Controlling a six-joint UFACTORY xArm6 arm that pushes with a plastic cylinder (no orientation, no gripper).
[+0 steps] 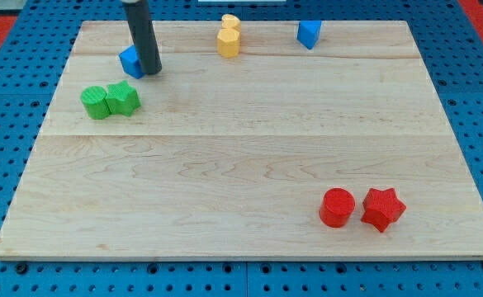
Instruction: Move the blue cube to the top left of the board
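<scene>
A blue block (130,62), partly hidden by my rod, lies near the board's top left. My tip (150,71) rests against its right side. A second blue block (309,34), triangular, sits near the top edge, right of centre. The rod comes down from the view's top.
Two yellow blocks (229,38) sit together at the top centre. A green cylinder (95,101) and a green star (123,98) touch below the tip. A red cylinder (337,207) and a red star (382,209) sit at the bottom right. The wooden board (241,157) lies on a blue pegboard.
</scene>
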